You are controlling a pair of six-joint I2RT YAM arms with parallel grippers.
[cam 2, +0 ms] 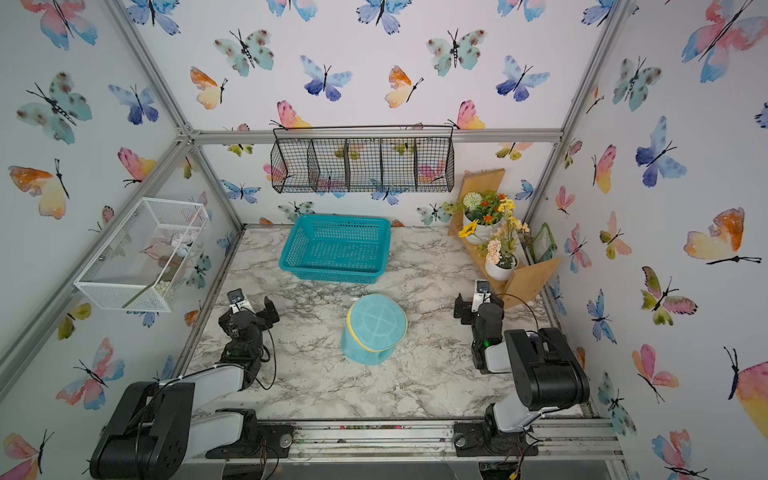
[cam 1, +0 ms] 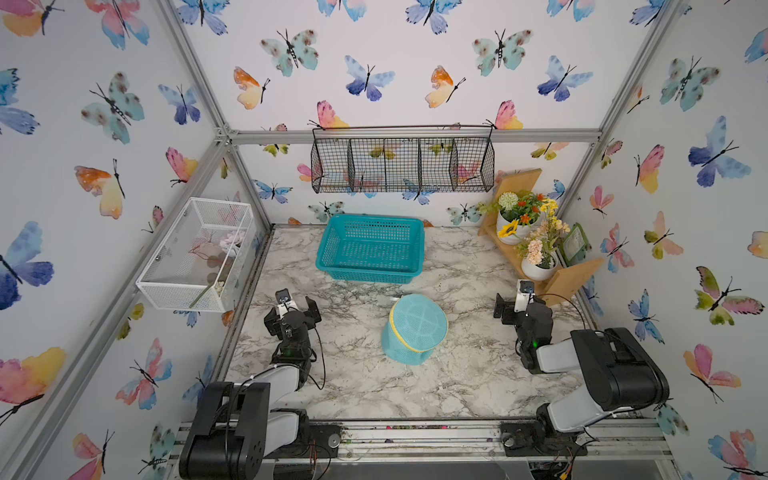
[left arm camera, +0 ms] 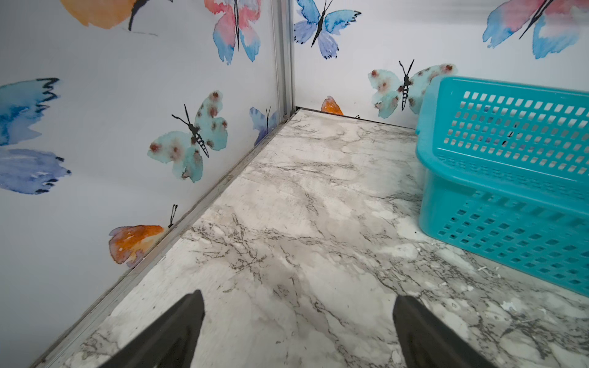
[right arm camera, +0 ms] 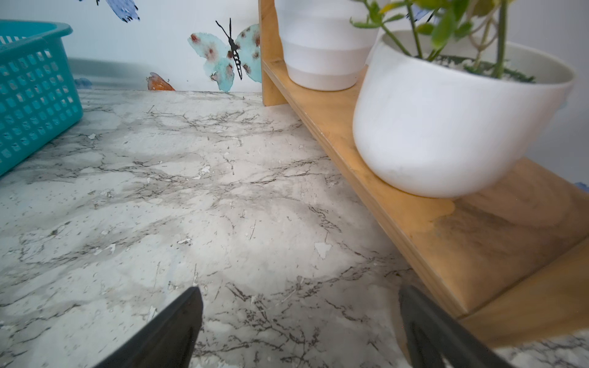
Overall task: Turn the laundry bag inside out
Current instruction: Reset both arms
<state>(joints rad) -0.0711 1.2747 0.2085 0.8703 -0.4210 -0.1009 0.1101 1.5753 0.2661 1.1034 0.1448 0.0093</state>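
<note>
While both arms sit low at the near corners of the marble table (cam 1: pixel 457 386), the laundry bag (cam 1: pixel 415 328) (cam 2: pixel 374 328) stands on the tabletop between the two grippers, well apart from each. It sits to the right of the left gripper (cam 1: pixel 293 311) and to the left of the right gripper (cam 1: pixel 517 305). Its round mesh end, edged in yellow piping, faces upward at a slight tilt, and the body sags beneath it.

The left gripper (left arm camera: pixel 298 299) has its jaws spread wide over bare marble with nothing between its dark fingers (left arm camera: pixel 178 334). The right gripper (right arm camera: pixel 298 291) is likewise spread wide and holds nothing.

A teal basket (cam 1: pixel 370 249) (left arm camera: pixel 510 191) (right arm camera: pixel 32 95) sits ahead of both grippers, beyond the bag, lying forward and to the right of the left gripper and forward and to the left of the right one. A wooden shelf (right arm camera: pixel 478 239) carrying a white pot (right arm camera: pixel 446 127) runs just beside the right gripper's outer finger. The bag appears in neither wrist view.
</note>
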